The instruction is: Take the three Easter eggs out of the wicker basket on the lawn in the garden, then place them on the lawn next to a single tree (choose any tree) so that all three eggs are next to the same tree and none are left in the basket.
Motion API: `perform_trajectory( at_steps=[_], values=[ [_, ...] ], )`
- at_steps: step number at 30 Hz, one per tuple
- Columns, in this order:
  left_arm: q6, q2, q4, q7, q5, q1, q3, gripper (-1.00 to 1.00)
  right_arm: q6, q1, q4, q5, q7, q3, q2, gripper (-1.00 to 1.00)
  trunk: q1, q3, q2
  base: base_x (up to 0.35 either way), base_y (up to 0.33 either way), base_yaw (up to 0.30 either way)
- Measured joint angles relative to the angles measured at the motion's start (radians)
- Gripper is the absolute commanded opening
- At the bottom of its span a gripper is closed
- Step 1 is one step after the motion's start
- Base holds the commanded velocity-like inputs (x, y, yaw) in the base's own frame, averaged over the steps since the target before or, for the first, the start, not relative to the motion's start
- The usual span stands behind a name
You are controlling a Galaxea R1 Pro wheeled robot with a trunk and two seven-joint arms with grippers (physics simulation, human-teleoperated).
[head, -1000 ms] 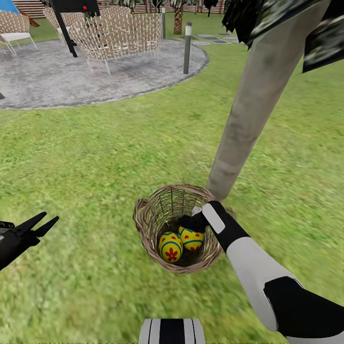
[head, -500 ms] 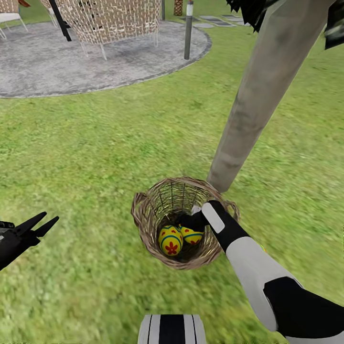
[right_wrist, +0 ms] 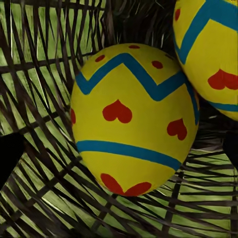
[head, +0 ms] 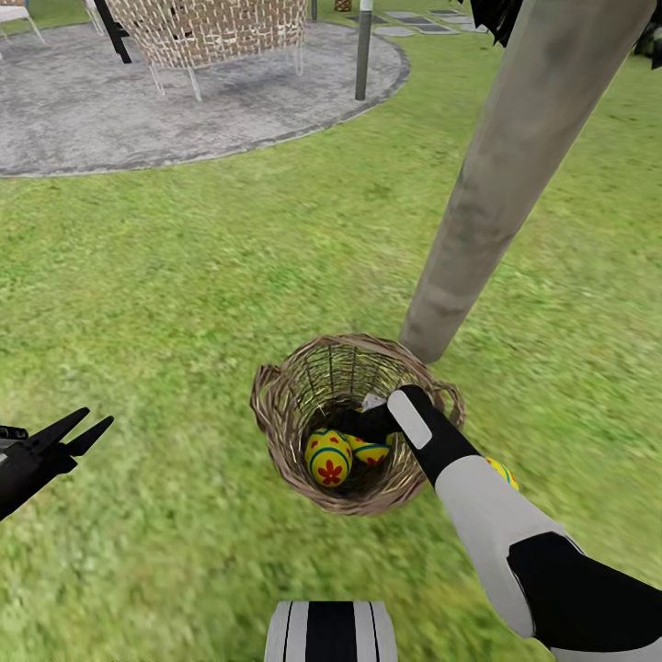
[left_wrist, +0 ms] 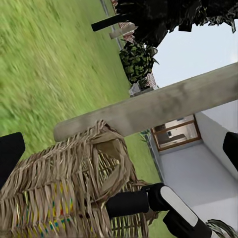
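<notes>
Two eggs remain in the basket — right pincer dips lower.

Your right arm is covering most of the third egg on the grass. Your right gripper is reaching into the basket, so its fingers are hiding from you.

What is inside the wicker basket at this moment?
Inside the wicker basket lie two Easter eggs, and the right gripper reaches in above them. The basket floor beneath the eggs and gripper is covered.
</notes>
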Motion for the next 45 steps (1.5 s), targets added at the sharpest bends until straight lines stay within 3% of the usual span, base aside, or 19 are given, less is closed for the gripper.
perform_trajectory(
  at_steps=[16, 24, 40, 45],
  values=[
    [0.000, -0.001, 0.000, 0.000, -0.001, 0.000, 0.000, 1.00, -0.004, 0.000, 0.001, 0.006, 0.021, -0.001, -0.002, 1.00, 0.005, -0.042, -0.003, 0.000, 0.000, 0.000],
    [0.000, -0.001, 0.000, 0.000, -0.001, 0.000, 0.000, 1.00, -0.008, 0.000, -0.001, 0.005, 0.021, -0.001, -0.002, 1.00, 0.005, -0.046, -0.003, 0.000, 0.000, 0.000],
    [-0.003, -0.001, 0.000, 0.000, -0.003, 0.000, -0.001, 1.00, -0.042, 0.000, -0.001, 0.006, 0.023, 0.000, -0.002, 1.00, 0.010, -0.085, -0.005, 0.000, 0.000, 0.000],
    [-0.003, -0.001, 0.000, 0.000, -0.001, 0.000, 0.000, 1.00, -0.042, 0.000, -0.001, 0.005, 0.023, 0.000, -0.002, 1.00, 0.010, -0.085, -0.005, 0.000, 0.000, 0.000]
  ],
)
